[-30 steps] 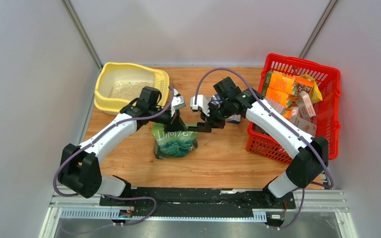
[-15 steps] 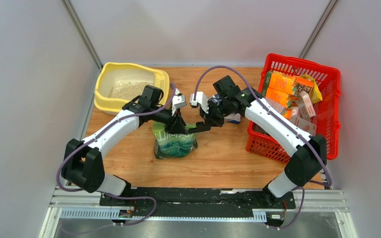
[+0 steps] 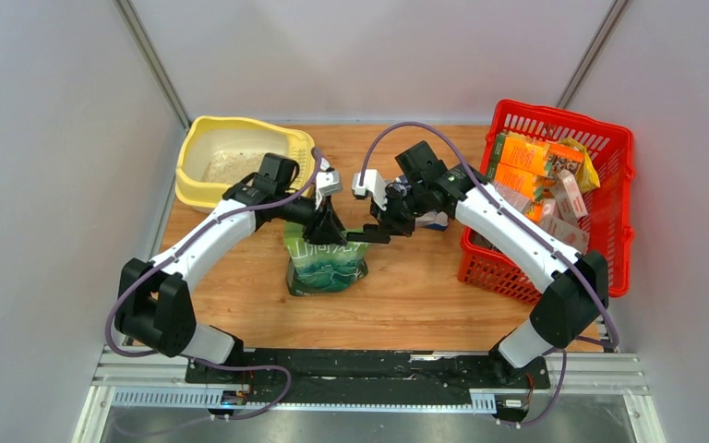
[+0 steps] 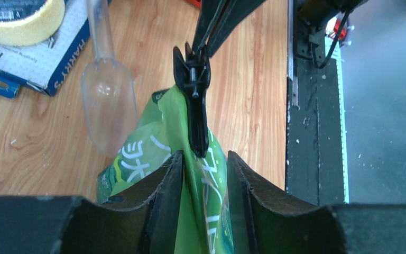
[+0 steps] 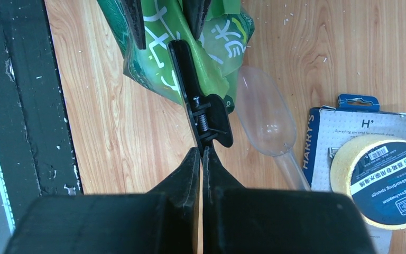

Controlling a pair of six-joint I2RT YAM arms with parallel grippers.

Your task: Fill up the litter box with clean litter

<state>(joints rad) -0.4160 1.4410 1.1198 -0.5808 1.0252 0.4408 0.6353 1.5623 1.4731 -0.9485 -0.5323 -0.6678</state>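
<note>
Green pouch is standing upright around the middle of the table, a little toward the near edge, white characters on its front. There's a black clip running along its top edge.

The right gripper comes in from the right and is closed tight on the handle end of that clip, with no gap between its fingers. The left gripper is over the pouch from the left side with its fingers apart, one on each side of the pouch's top fold, right at the tip of the clip. Can't really tell whether the pads are brushing the film or not.

The litter box sits in the far-left corner of the table, apart from the pouch, and it's got a thin patch of pale litter on its floor.

Other stuff: a clear plastic scoop lies flat just beside the pouch on its far side, bowl end toward the pouch. Next to the scoop's handle is a blue and white card pack with a yellow sponge on it. A red basket full of orange and pink cartons sits along the right edge.
</note>
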